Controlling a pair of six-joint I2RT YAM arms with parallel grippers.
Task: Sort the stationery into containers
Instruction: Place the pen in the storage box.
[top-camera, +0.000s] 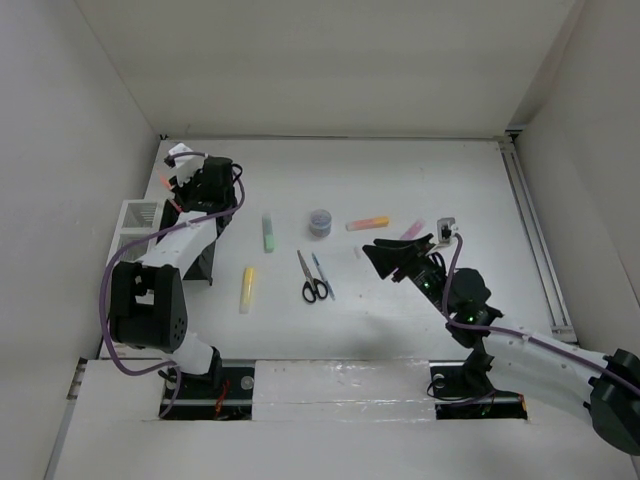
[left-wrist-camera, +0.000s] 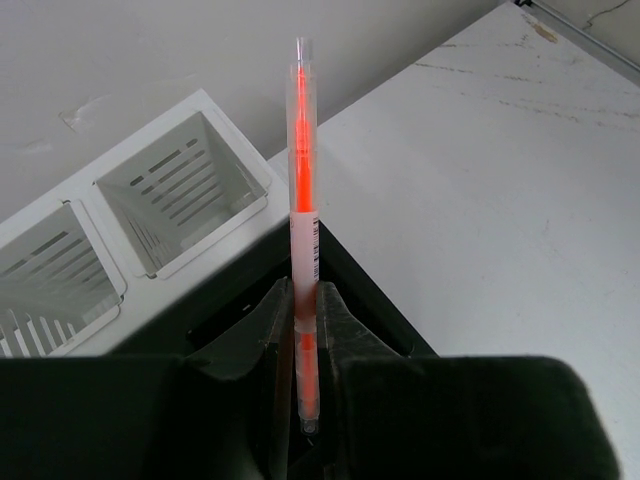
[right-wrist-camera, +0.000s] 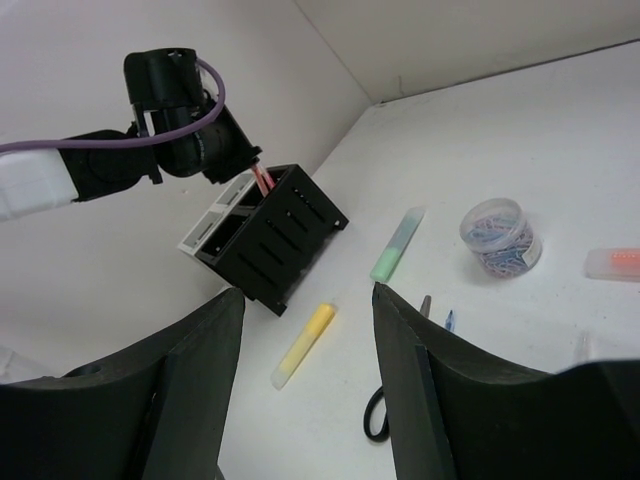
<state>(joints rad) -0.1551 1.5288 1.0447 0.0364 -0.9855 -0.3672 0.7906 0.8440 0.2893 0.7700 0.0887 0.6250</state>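
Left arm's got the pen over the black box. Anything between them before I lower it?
Nothing visible does. The pen, shut in the left gripper, hangs over the black box's open top, near the edge beside the white box; the inside is hidden.

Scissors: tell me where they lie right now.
In the top view the scissors lie near centre, a blue pen just right of them, the yellow highlighter farther left.

White table (top-camera: 400, 180) enclosed by plain white walls (top-camera: 330, 60).
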